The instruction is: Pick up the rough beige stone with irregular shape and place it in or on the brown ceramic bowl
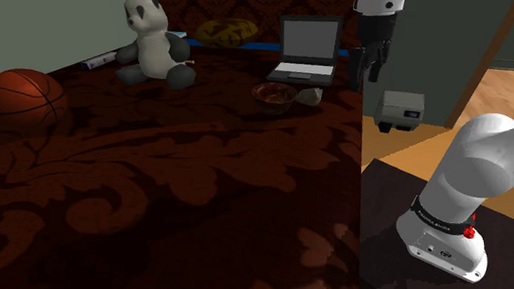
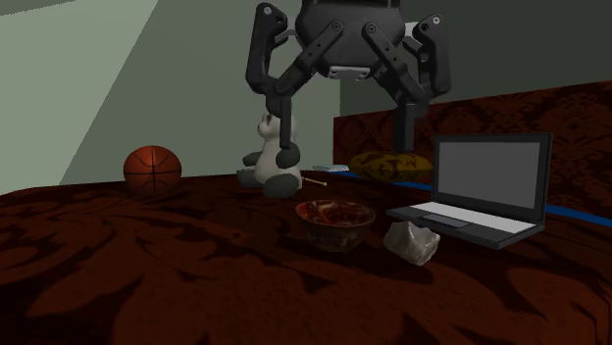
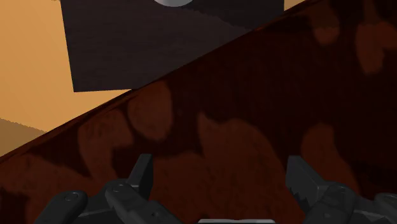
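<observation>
Shoulder view, upper right: gripper [image 1: 369,63] hangs above the red patterned surface [image 1: 158,200], fingers [image 3: 143,175] spread wide, empty; pale stone [image 1: 310,96] lies just beside bowl [image 1: 274,94], centre frame.

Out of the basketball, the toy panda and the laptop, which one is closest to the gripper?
The open laptop. In the shoulder view it stands right by the gripper, while the panda and basketball lie far across the bed.

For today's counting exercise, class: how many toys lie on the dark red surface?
2. A basketball at the shoulder view's far left; a panda plush to its right. Others may hide behind the laptop.
</observation>
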Motion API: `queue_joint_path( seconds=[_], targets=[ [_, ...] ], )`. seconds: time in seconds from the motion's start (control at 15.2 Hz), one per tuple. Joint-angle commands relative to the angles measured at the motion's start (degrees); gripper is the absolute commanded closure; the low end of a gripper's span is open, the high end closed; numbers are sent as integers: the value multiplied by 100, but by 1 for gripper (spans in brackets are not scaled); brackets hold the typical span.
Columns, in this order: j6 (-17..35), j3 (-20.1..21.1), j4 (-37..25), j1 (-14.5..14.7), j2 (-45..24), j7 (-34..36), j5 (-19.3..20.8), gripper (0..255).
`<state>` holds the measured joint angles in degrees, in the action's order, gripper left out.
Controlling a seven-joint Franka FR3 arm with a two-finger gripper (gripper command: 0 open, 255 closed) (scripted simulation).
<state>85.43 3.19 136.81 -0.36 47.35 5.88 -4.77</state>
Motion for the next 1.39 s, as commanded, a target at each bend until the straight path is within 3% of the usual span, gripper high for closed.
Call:
queue_joint_path(
  seconds=[0.0,0.66,1.32],
  targets=[
    [0,0,0,0,0,0,0,0],
    [752,-908,-1031,-437,-2217,-190,-352,0],
    [862,-1712,-2541,-811,-4520,-570,-1251,0]
  ],
)
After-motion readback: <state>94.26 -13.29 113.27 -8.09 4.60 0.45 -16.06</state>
